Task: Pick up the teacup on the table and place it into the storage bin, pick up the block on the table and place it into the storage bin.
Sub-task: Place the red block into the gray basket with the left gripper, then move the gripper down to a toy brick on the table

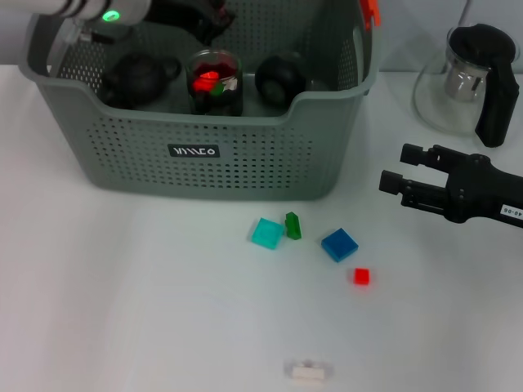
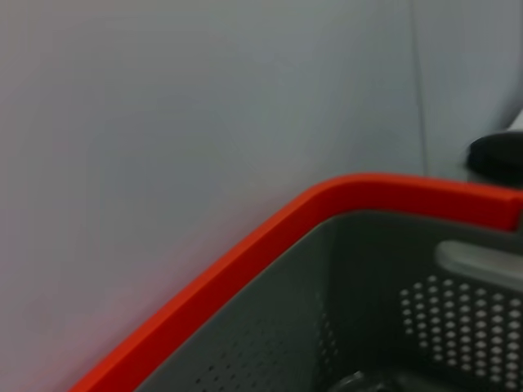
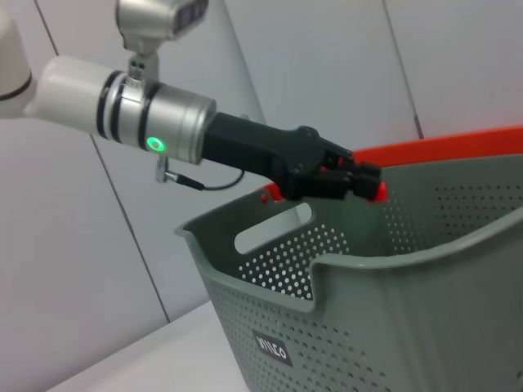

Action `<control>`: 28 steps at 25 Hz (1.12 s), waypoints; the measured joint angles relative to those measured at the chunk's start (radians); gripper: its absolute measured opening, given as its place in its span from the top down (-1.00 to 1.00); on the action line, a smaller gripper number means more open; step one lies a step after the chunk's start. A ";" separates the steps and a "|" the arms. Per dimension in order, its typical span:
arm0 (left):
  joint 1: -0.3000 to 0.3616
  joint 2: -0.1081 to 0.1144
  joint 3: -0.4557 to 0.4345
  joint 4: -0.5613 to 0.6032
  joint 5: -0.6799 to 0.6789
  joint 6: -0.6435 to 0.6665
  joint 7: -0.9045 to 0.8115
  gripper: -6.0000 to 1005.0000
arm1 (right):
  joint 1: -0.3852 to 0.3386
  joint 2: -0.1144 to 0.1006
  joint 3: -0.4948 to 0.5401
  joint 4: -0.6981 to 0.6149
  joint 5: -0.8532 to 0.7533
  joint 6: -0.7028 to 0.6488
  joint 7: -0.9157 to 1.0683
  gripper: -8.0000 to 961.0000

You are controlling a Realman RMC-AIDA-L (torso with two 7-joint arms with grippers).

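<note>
Inside the storage bin point(image 1: 204, 155), the left pincer's point(image 1: 214, 23) tips are indistinct.

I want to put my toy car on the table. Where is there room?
The table is bare in front of the storage bin toward the robot's left. It is crowded around the cyan block, green block, blue block and red block. The right gripper and glass pitcher fill the far right.

Glass pitcher point(image 1: 470, 82) with black handle, rear right on the white table point(image 1: 122, 310); small white piece point(image 1: 309, 371) near the front edge.
</note>
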 joint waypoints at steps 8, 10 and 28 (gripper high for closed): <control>-0.018 -0.015 -0.009 -0.008 0.082 -0.053 -0.099 0.30 | 0.004 0.000 0.003 0.000 0.000 0.002 0.000 -0.68; 0.001 -0.020 -0.028 0.021 0.030 -0.047 -0.094 0.28 | 0.004 0.000 0.004 0.000 0.000 0.004 -0.001 -0.68; 0.380 -0.024 -0.177 -0.263 -1.039 0.690 0.662 -0.44 | 0.006 0.002 0.009 0.000 0.006 0.008 0.000 -0.68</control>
